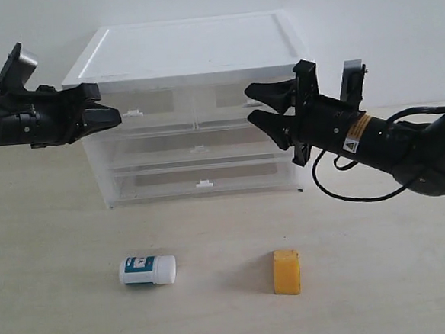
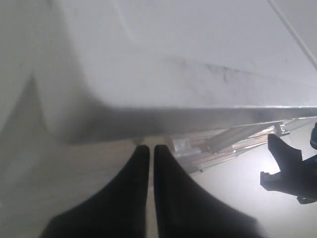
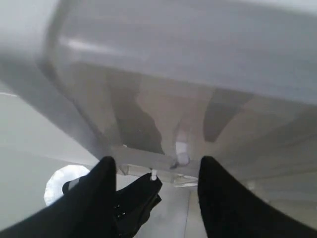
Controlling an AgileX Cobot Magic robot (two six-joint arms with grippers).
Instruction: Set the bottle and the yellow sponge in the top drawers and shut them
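**Both top drawers shut; bottle and sponge out on the table**

The white-topped drawer unit (image 1: 191, 43) stands at the far middle of the table (image 1: 52, 248). Its front shows four translucent drawers. The two top drawers sit side by side: the left top drawer (image 1: 145, 103) and the right top drawer (image 1: 225, 96). Under them are two full-width drawers, the upper (image 1: 160, 144) and the lower (image 1: 162, 183), each with a white clip at its middle. All four fronts sit flush with the frame, so every drawer looks closed. Through the cloudy plastic only grey shading shows, and no object can be made out inside.

The bottle (image 1: 147, 270) lies on its side on the near left of the table, well apart from the unit, with its white cap pointing right. The yellow sponge (image 1: 286, 272) rests on the near right, level with the bottle and clear of it. Neither one is in a drawer.

The left gripper (image 1: 117, 117) comes in from the left with its jaws pressed together, holding nothing. Its tip is just beside the white clip handle (image 1: 132, 112) of the left top drawer; whether it touches the handle cannot be told. The left wrist view shows the same closed tips (image 2: 147, 148) under the lid's edge.

The right gripper (image 1: 250, 104) reaches in from the right with its jaws wide apart and empty, in front of the right top drawer. In the right wrist view its fingers (image 3: 104, 171) stand to either side of that drawer's white clip (image 3: 182, 151), not closed on it.
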